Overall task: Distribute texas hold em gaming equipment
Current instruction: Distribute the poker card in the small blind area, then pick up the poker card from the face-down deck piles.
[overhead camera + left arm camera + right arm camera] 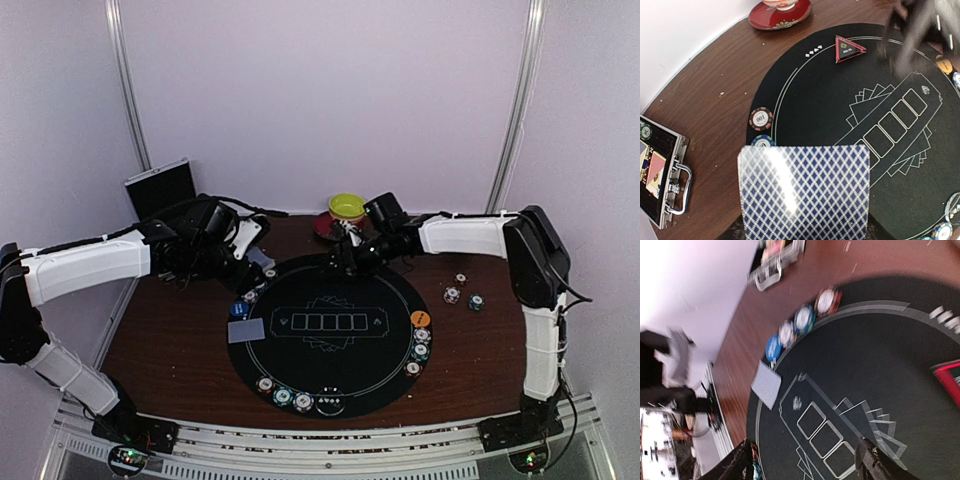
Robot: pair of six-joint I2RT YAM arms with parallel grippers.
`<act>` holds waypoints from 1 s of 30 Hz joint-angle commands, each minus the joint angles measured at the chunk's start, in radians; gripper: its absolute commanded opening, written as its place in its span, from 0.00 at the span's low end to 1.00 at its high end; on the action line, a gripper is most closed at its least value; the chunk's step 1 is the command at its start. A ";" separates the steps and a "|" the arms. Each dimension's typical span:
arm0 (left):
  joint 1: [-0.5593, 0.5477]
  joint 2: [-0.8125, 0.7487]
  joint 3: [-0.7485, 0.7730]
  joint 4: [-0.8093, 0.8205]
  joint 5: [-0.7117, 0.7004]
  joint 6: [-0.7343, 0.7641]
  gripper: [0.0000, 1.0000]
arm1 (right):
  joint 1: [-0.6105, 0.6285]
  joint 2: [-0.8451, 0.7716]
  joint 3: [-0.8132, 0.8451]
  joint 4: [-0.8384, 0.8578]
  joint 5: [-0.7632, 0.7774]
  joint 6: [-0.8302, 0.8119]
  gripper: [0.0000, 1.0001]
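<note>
My left gripper (246, 256) is shut on a deck of blue-and-white diamond-backed cards (805, 192) over the left rim of the round black mat (330, 300); the deck hides its jaws. One card (246, 330) lies face down on the mat's left edge, beside a blue button disc (238, 310). An orange disc (420, 319) sits on the right rim. Striped chips (283, 397) line the mat's near and right edges, and two chips (761, 119) lie just beyond the deck. My right gripper (805, 467) hangs open and empty over the far part of the mat.
A yellow-green bowl (347, 207) on a red saucer (325, 226) stands behind the mat. An open metal case (662, 175) sits at the back left. A red triangular marker (849, 49) lies on the mat's far edge. Three loose chips (452, 295) lie on the wood at right.
</note>
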 commanded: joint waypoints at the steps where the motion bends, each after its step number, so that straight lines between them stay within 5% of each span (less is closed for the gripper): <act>1: 0.002 0.023 0.001 0.042 0.044 0.006 0.57 | -0.086 -0.131 -0.041 0.227 -0.090 0.104 0.71; 16: -0.138 0.197 0.112 0.010 0.059 -0.043 0.57 | -0.090 -0.129 -0.204 0.696 -0.227 0.479 0.69; 30: -0.140 0.187 0.080 0.052 0.077 -0.027 0.57 | -0.030 -0.021 -0.275 0.885 -0.217 0.672 0.68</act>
